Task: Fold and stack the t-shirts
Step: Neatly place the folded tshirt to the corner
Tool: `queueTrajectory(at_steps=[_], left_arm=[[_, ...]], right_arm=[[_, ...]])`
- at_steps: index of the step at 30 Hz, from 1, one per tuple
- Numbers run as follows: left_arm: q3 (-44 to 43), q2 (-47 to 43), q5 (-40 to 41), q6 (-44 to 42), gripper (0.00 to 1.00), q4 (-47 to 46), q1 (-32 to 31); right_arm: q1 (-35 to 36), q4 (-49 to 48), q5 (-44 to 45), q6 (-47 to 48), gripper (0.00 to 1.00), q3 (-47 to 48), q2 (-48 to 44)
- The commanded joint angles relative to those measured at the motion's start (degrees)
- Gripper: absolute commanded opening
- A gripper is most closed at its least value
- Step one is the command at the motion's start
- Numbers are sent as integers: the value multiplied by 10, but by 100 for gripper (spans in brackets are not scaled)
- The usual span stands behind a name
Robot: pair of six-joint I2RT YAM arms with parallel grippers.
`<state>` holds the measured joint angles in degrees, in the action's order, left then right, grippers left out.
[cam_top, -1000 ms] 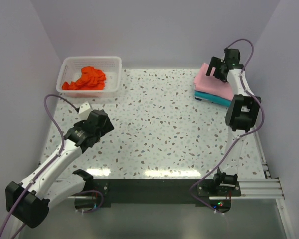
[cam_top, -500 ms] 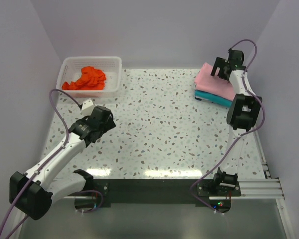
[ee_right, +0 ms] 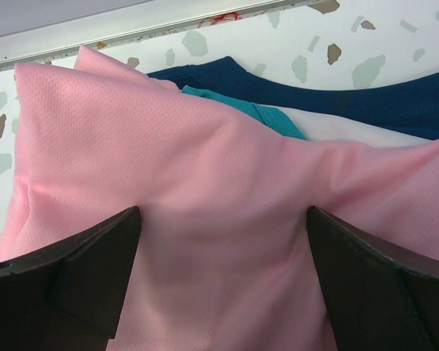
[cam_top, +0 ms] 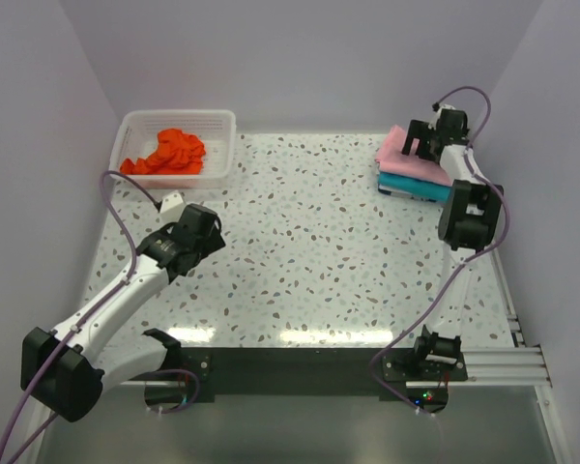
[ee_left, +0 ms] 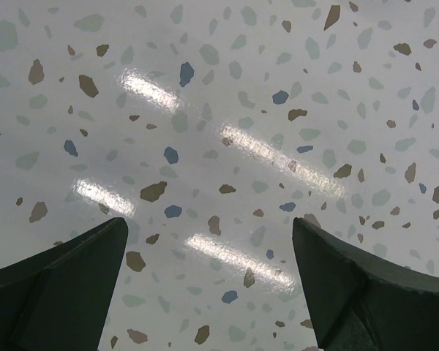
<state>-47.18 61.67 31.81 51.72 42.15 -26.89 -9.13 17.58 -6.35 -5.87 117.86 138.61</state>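
Right gripper (ee_right: pixel 223 245), upper right of the overhead view, has its jaws spread wide and grips nothing, poised over the folded pink shirt (ee_right: pixel 168 146); that shirt tops a teal shirt (cam_top: pixel 413 188) (a small stack at the table's (cam_top: pixel 309 242) far right corner); left gripper (ee_left: pixel 208 252), centre left, is equally wide and empty above the speckled surface; orange shirt (cam_top: pixel 166 153) lies crumpled in the basket (cam_top: pixel 179 114), upper left.

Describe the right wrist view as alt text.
A pink shirt fills the view between the fingers of the open right gripper. Teal cloth and dark blue cloth peek out beyond its far edge, on the speckled table.
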Motion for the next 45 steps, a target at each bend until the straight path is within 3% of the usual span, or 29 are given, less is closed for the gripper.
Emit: queueTrajectory(at_steps=[1,9,20,27,40,45], left_arm=[[-22,-2,18,7,100,3,4],[-18,-9,12,6,100,-1,4],[-14,-17,18,7,100,-1,4],[-22,-2,19,5,100,2,4],[-24,-8,11,9,100,8,4],[-19,-28,9,9,100,9,4]], right_arm=[[2,-16,-13,3,99,-25,-52],[-1,-36,48,2,99,-30,-124],[-48,-35,-1,-67,99,-21,-83],[-56,-56,59,-23,99,-21,-58],[-83,-18,15,-56,99,2,-32],[-85,-76,-19,-78,99,-57,-83]])
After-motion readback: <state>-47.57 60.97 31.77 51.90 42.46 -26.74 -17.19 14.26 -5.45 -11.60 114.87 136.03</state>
